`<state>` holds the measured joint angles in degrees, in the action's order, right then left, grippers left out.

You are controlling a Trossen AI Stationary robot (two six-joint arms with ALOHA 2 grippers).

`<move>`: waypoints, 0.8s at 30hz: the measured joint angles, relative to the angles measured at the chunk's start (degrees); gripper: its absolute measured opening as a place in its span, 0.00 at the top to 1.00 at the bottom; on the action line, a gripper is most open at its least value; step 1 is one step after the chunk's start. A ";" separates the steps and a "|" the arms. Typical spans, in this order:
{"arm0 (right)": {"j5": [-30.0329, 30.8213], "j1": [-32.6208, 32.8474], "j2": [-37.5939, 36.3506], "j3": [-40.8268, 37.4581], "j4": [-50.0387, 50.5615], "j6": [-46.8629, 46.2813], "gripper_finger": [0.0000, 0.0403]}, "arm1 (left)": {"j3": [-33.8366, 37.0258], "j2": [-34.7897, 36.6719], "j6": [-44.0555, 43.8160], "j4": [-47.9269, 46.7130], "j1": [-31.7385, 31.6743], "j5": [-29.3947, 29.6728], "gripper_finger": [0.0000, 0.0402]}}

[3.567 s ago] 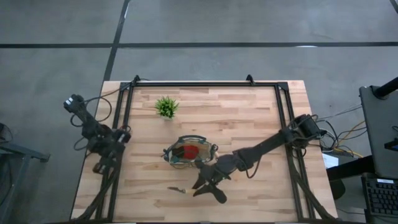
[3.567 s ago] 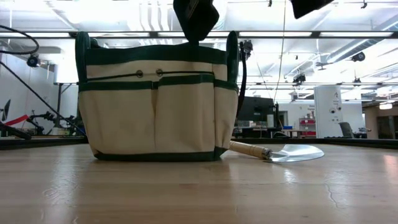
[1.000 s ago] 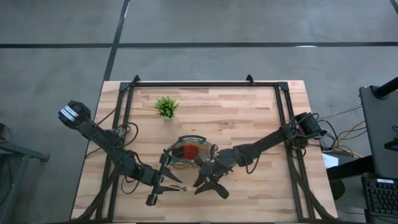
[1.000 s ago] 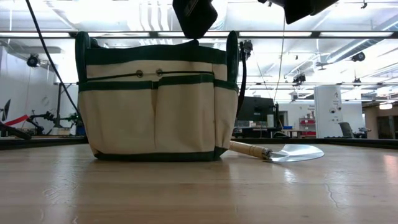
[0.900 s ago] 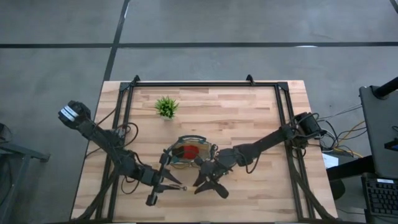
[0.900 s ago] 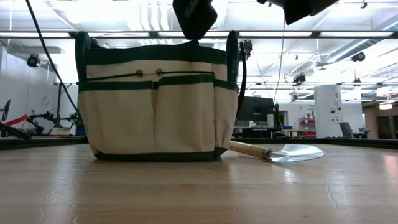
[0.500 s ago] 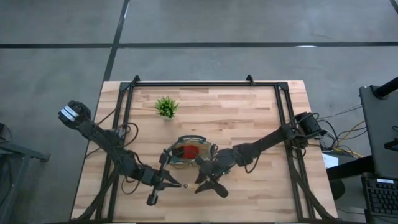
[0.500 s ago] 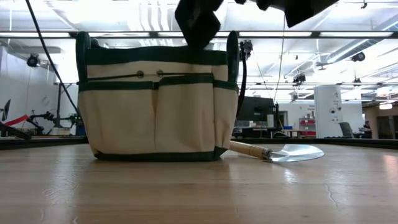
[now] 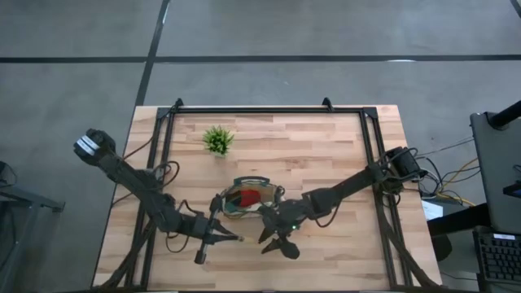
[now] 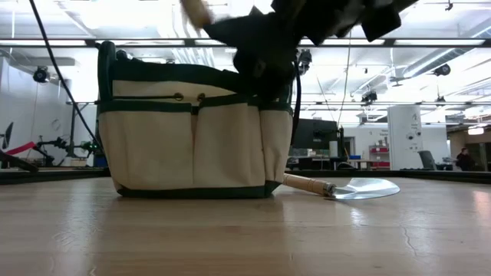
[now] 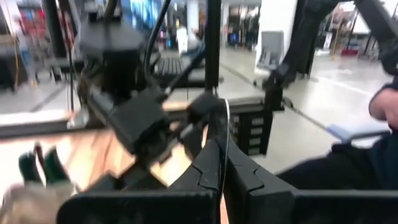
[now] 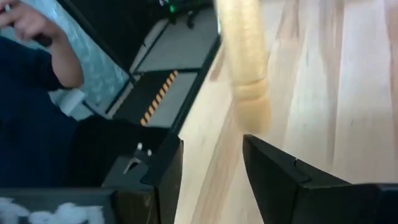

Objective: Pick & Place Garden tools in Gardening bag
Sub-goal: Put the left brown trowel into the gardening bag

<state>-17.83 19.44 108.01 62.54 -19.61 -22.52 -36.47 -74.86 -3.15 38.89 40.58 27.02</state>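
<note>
High view: the round tan fabric gardening bag with green trim (image 9: 248, 198) sits mid-table. At its seven o'clock the left gripper (image 9: 232, 238) is pinched shut, perhaps on another wooden-handled tool (image 10: 341, 186).

Right wrist view: the right gripper (image 12: 211, 165) is partly open, empty, a pale wooden handle (image 12: 245, 62) beyond.

Both arms reach in toward the gardening bag (image 9: 247, 198). The left gripper (image 9: 230, 237) is raised just in front of it, its 2 fingers pressed together. The right gripper (image 9: 274, 238), beside the bag's front right, has its fingers (image 12: 280, 177) spread partway apart.
</note>
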 joint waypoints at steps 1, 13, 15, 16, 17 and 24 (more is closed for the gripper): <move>-0.02 -0.02 0.00 0.02 1.12 0.00 0.59 | -0.01 0.40 -1.53 -2.00 0.02 -0.01 0.99; -0.04 -0.09 -0.79 1.20 13.35 -0.31 0.59 | -3.05 1.61 -7.20 -20.76 0.19 12.84 0.99; -0.29 -0.09 -1.03 1.20 13.83 -1.37 0.60 | -4.26 1.69 -7.23 -22.59 0.30 14.08 0.99; -0.55 -0.09 -1.18 1.20 13.98 -1.98 0.60 | -4.81 1.69 -7.35 -24.51 0.30 14.78 0.99; -0.74 -0.09 -1.55 1.27 14.89 -2.44 0.60 | -5.21 1.68 -7.59 -26.57 0.30 15.79 0.99; -3.57 0.59 -5.02 2.58 21.33 -3.69 0.60 | -10.10 1.65 -9.02 -38.10 0.30 19.26 0.99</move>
<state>-21.40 20.04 102.98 65.12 1.72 -26.22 -46.57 -73.21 -12.17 0.79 40.88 46.27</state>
